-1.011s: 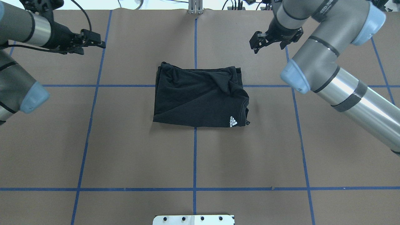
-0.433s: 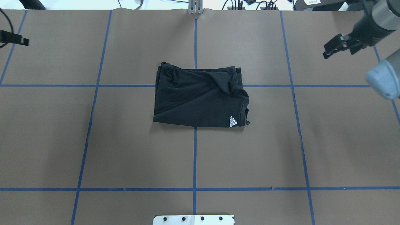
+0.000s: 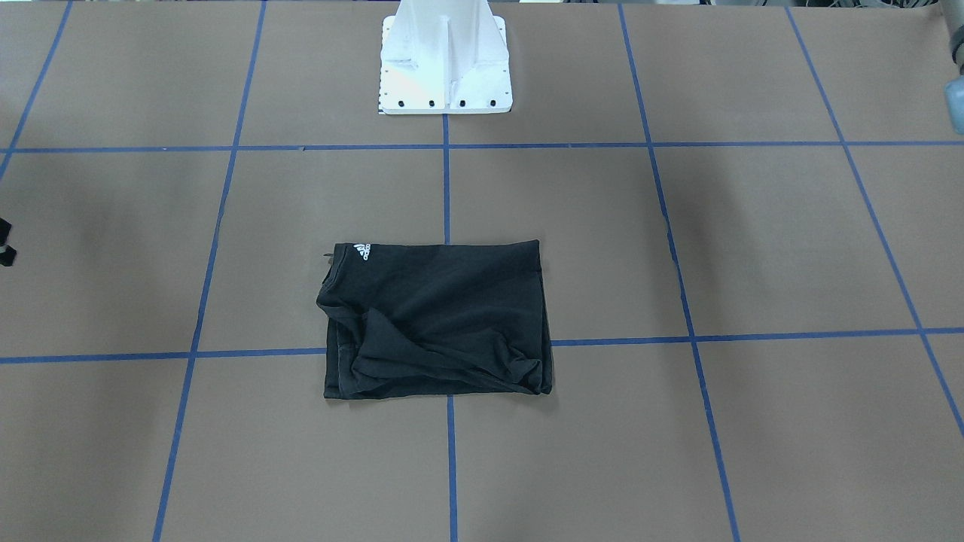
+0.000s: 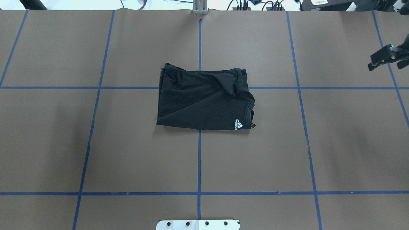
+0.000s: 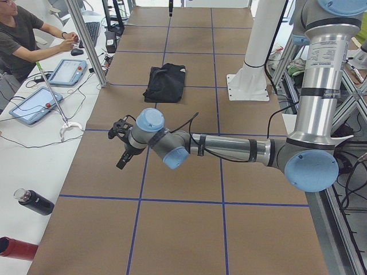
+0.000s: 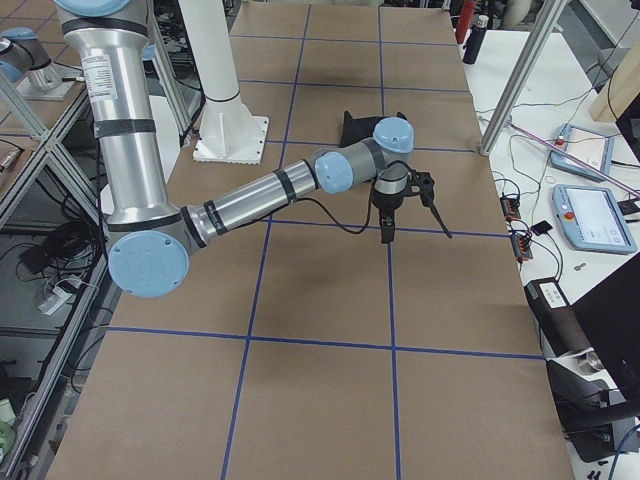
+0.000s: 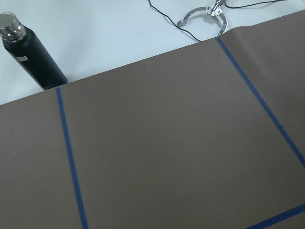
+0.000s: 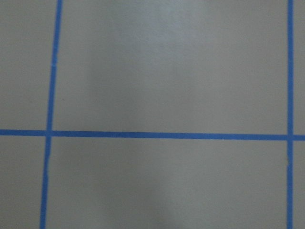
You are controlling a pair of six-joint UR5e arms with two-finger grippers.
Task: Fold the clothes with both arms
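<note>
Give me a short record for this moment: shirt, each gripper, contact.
T-shirt: black, folded into a rough rectangle, lying mid-table, white logo showing at one corner
Left gripper: above the table, far from the shirt; open
Right gripper: open, empty, off to the side of the shirt
Contact: neither gripper touches the shirt

Black T-shirt (image 4: 198,102), white collar logo (image 4: 239,124), brown table (image 4: 127,153), blue tape grid (image 4: 199,159)

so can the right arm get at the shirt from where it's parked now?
Probably yes. The right gripper hangs open over the table, far to the right of the T-shirt, with only bare surface between them. The left arm is off on the other side.
</note>
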